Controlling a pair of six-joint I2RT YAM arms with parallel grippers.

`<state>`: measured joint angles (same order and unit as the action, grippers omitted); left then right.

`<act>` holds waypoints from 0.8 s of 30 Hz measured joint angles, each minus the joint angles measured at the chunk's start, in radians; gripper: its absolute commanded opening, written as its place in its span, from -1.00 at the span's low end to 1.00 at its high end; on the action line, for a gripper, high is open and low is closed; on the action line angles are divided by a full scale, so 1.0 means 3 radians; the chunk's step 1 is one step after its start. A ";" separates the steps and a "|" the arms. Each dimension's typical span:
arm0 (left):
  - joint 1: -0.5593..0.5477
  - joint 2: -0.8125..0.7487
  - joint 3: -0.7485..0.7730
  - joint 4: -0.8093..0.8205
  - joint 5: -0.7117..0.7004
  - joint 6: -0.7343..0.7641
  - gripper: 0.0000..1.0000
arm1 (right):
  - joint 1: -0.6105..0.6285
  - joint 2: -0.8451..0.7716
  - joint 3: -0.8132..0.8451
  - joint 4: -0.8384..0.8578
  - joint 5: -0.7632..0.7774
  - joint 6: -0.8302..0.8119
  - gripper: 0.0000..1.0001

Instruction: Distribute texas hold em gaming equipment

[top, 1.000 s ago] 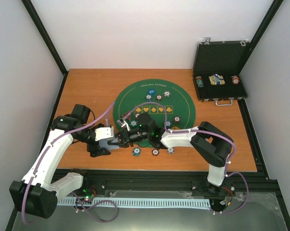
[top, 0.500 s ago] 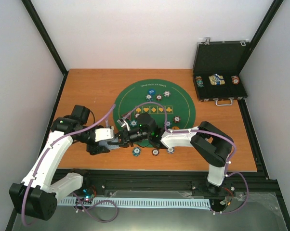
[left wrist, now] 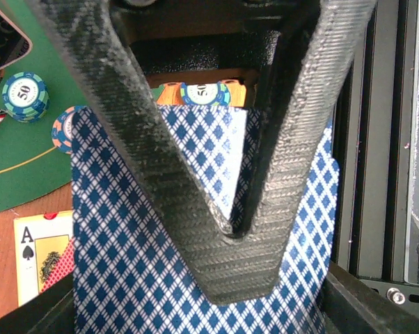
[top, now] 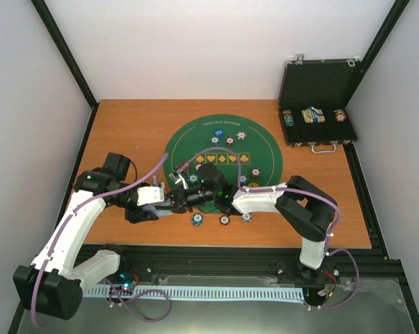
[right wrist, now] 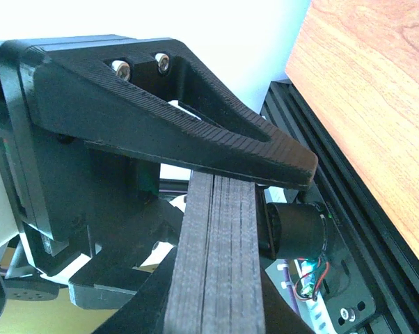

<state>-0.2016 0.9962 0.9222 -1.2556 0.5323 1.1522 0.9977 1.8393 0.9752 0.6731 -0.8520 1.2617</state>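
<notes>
Between the two arms, at the near-left rim of the green poker mat point(top: 262, 139), my right gripper point(top: 179, 198) is shut on a deck of playing cards point(right wrist: 220, 257), seen edge-on between its jaws point(right wrist: 223, 229). In the left wrist view the deck's blue diamond back point(left wrist: 126, 264) fills the middle of the frame. My left gripper point(left wrist: 241, 233) has its jaws partly closed on the deck, whose back shows paler in the gap. Its place in the top view is point(top: 165, 206). Striped poker chips point(top: 196, 220) point(top: 225, 220) point(top: 246, 217) lie along the mat's near rim. An ace of spades point(left wrist: 39, 254) lies face up under the deck.
More chips point(top: 230, 140) sit near the mat's far side. An open black case point(top: 317, 83) with chips and cards stands at the back right. A "50" chip point(left wrist: 25, 96) and an orange-blue chip point(left wrist: 62, 129) lie by the deck. Black rails point(top: 216, 257) run along the near edge.
My left gripper's jaws have closed partway on the deck and it has edged closer to the right gripper. The right arm holds still.
</notes>
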 measured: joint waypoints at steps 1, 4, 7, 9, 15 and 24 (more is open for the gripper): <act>0.0000 0.0001 0.0000 0.0000 -0.0003 0.0001 -0.21 | 0.0000 0.0000 0.0001 -0.0009 0.0001 -0.0008 -0.58; -0.0001 0.0001 -0.0010 -0.0004 -0.0034 0.0029 -0.25 | 0.0000 0.0001 0.0033 -0.0078 -0.0003 -0.0045 -0.41; -0.0001 0.0004 -0.0024 -0.0034 -0.0113 0.0062 -0.28 | -0.0009 0.0003 0.0061 -0.0167 0.0009 -0.0066 -0.12; -0.0001 0.0008 -0.0028 -0.0057 -0.0146 0.0078 -0.29 | -0.0011 0.0009 0.0080 -0.0201 0.0010 -0.0079 0.09; -0.0001 0.0045 -0.0029 -0.0080 -0.0192 0.0081 -0.35 | -0.0001 0.0064 0.0142 -0.0240 0.0006 -0.0065 0.15; -0.0001 0.0076 -0.0029 -0.0080 -0.0191 0.0080 -0.37 | 0.0065 0.0263 0.0262 -0.0264 -0.0001 -0.0046 0.08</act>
<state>-0.2020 1.0191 0.9134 -1.2797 0.4751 1.1763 1.0172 1.9182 1.0538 0.5938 -0.8524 1.2480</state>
